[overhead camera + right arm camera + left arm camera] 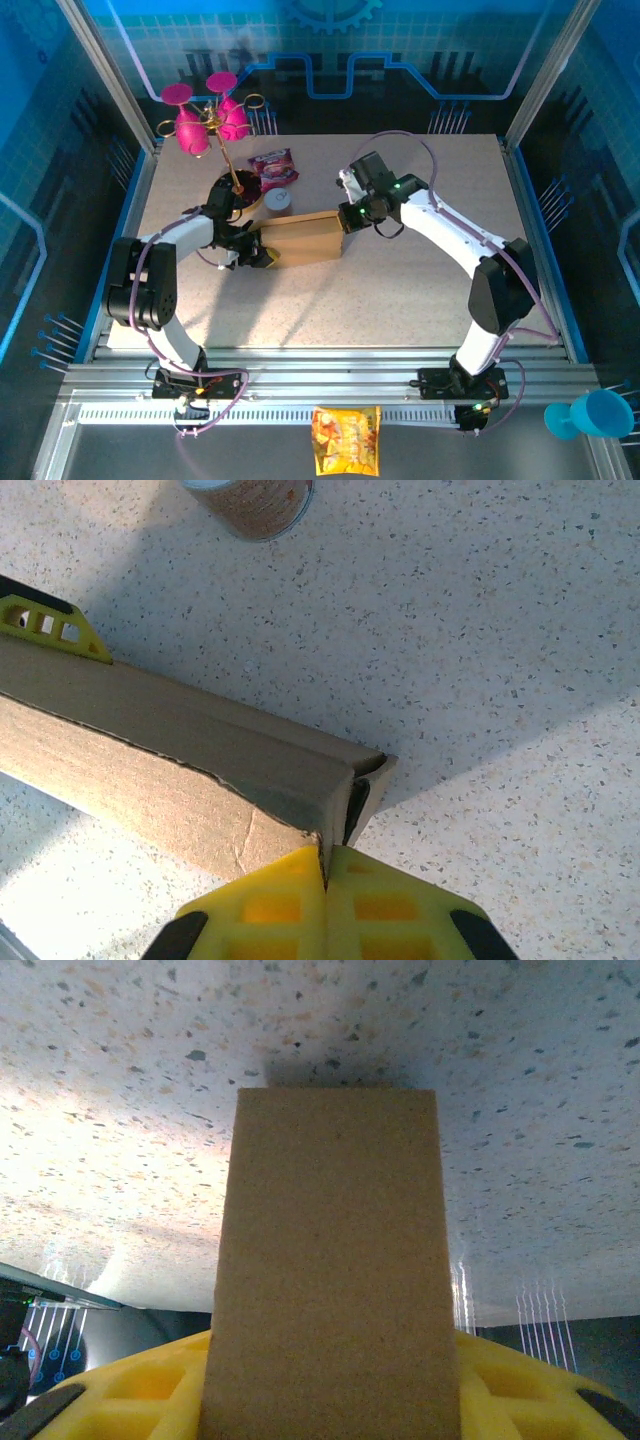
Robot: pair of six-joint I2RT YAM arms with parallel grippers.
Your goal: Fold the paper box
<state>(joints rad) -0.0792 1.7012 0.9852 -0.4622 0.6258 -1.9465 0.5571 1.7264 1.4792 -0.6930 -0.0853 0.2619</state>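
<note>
Right gripper point(325, 875) has its two yellow fingers point(260, 910) pressed flat together at one end corner of the paper box point(170, 780). The raw cardboard edge of the end wall runs down into the seam between them, so it is pinching that edge. Left gripper point(258, 252) is at the opposite end. Its yellow fingers point(130, 1395) stand partly apart with a brown panel rising between them, clamped on that end of the box. From the right wrist, one of those yellow fingertips shows above the box's far end.

The box is plain brown cardboard, folded into a long, shallow shape. It sits near the middle of the speckled table point(400, 290). Its long axis runs across the table from the left gripper to the right gripper, with the right end angled slightly farther from the arm bases. At the right end a flap is tucked inward, leaving a dark slit at the corner. I cannot tell whether the box rests on the surface or is held just off it.

Just beyond the box, and apart from it, stands a small round can point(278, 200). Past that lies a red-and-purple snack packet point(272, 165), its print too small to read. Pink goblets point(205, 118) hang on a gold stand toward the far left corner. A yellow-orange snack bag point(345, 440) lies on the near rail in front of the arm bases, its lettering too blurred to make out. A teal goblet point(592, 414) stands at the near right.
</note>
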